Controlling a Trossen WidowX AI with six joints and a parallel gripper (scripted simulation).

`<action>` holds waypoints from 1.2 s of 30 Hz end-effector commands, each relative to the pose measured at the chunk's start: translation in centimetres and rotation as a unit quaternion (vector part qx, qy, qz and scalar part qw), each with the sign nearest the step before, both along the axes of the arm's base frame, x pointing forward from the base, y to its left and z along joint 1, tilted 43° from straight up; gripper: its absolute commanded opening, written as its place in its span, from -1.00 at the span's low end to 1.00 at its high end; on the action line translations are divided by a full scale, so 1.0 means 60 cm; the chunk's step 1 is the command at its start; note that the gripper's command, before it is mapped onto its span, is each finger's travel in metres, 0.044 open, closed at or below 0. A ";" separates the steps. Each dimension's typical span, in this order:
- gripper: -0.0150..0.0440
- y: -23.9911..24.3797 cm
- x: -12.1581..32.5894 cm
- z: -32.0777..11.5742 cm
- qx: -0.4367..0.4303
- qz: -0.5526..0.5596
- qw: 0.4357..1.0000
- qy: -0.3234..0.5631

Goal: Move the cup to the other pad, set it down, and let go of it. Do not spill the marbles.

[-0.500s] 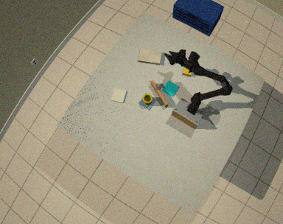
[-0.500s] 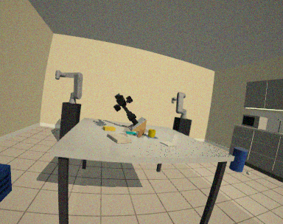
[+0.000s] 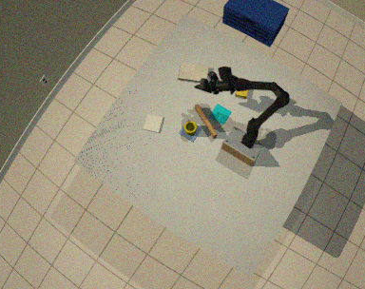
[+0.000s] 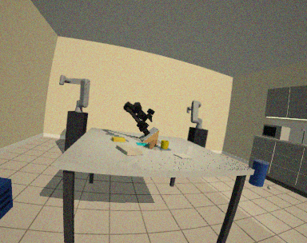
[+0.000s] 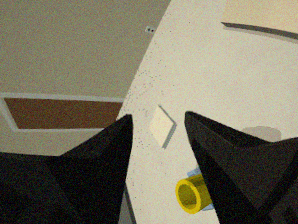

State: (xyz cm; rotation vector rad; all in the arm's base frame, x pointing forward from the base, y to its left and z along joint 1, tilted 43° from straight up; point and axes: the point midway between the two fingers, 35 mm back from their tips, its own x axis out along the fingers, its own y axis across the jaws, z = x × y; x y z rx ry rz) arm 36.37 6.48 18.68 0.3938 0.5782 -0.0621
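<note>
The yellow cup (image 3: pixel 190 126) (image 4: pixel 165 144) (image 5: pixel 192 196) stands upright on a blue pad (image 3: pixel 192 138). The marbles cannot be made out in any view. A thin cream square (image 3: pixel 153 123) (image 4: pixel 182 156) (image 5: pixel 161 132) and a teal square (image 3: pixel 220 114) (image 4: pixel 140 144) lie on the table on either side of the cup; which one is the other pad is not clear. My gripper (image 3: pixel 197 86) (image 5: pixel 158 118) is partly open with nothing between its fingers. It is raised above the table, away from the cup, near the larger cream slab. In the wrist view the right finger overlaps the cup's side.
A brown bar (image 3: pixel 205 121) lies between the cup and the teal square. The larger cream slab (image 3: pixel 193 72) (image 4: pixel 129 150) (image 5: pixel 265 15) and a yellow block (image 3: pixel 241 94) (image 4: pixel 118 139) lie farther off. A tilted board (image 3: pixel 239 153) with a brown edge stands by the arm's base.
</note>
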 end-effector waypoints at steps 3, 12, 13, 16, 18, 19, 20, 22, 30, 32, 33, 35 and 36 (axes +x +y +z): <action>0.07 0.058 -0.014 -0.143 0.028 -0.127 0.971 0.203; 0.07 0.094 -0.086 -0.276 -0.089 -0.328 0.883 0.324; 0.07 0.097 -0.095 -0.286 -0.109 -0.348 0.873 0.324; 0.07 0.102 -0.113 -0.307 -0.168 -0.397 0.847 0.311; 0.07 0.102 -0.115 -0.311 -0.182 -0.407 0.841 0.305; 0.07 0.102 -0.115 -0.311 -0.182 -0.407 0.841 0.305; 0.07 0.102 -0.115 -0.311 -0.182 -0.407 0.841 0.305; 0.07 0.102 -0.115 -0.311 -0.182 -0.407 0.841 0.305; 0.07 0.102 -0.113 -0.311 -0.182 -0.407 0.841 0.305; 0.07 0.101 -0.113 -0.312 -0.181 -0.407 0.841 0.305; 0.07 0.100 -0.112 -0.314 -0.181 -0.407 0.841 0.305; 0.07 0.097 -0.111 -0.317 -0.181 -0.407 0.841 0.305; 0.07 0.095 -0.111 -0.320 -0.181 -0.407 0.841 0.305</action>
